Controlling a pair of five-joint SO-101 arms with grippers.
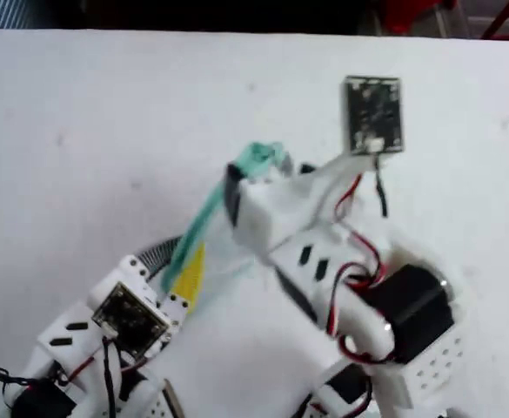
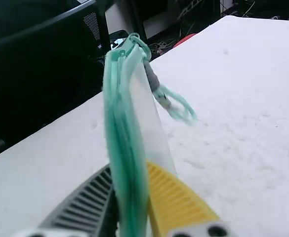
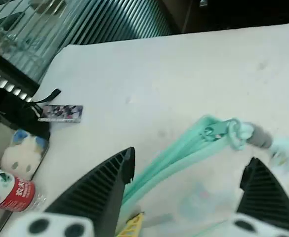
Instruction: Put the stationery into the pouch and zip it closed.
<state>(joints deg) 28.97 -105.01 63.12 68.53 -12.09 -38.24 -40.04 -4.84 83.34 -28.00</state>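
Pouch (image 2: 122,148): clear shiny plastic, green cloth zip edge. Table (image 2: 243,98): matt, bit bumpy. Left gripper (image 2: 128,173): ribbed matt plastic. Right gripper (image 3: 189,158): ribbed black plastic.

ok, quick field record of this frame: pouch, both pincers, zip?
pouch: teal-edged, held upright on its edge over the white table
left pincer: shut on pouch
right pincer: open, straddling the pouch's zipper end, apart from it
zipper pull: at the pouch end far from the left pincer, teal cord attached
zip open or closed: cannot tell
contents: cannot tell
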